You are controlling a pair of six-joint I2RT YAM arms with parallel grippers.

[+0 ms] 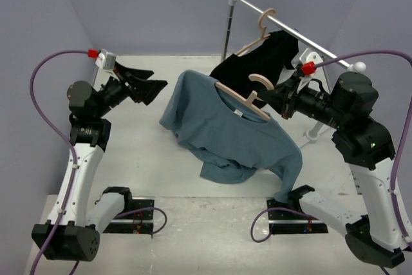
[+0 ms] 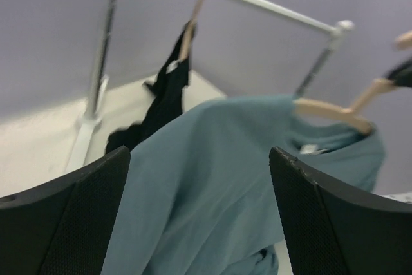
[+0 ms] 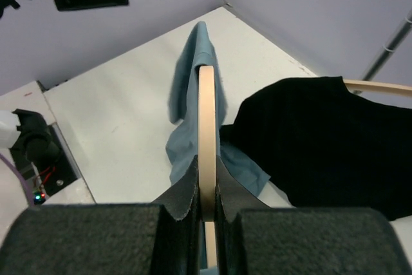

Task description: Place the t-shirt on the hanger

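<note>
Our right gripper [image 1: 273, 102] clenched the hanger [image 1: 239, 96]; our left gripper [image 1: 147, 86], at nine o'clock, gaped empty. We judged the shirt [image 1: 225, 134] limp: pinch its hem.

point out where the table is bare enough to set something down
Bare table lies between the left arm and the t-shirt, and in the near strip between both arms' bases. Crowded at the back right: black garment, rail and right arm.

White flat worktop [image 1: 141, 152], bearing a thin metal clothes rack [image 2: 96, 75] at the back and the trailing hem of a blue-grey cotton t-shirt [image 1: 225, 133].
</note>
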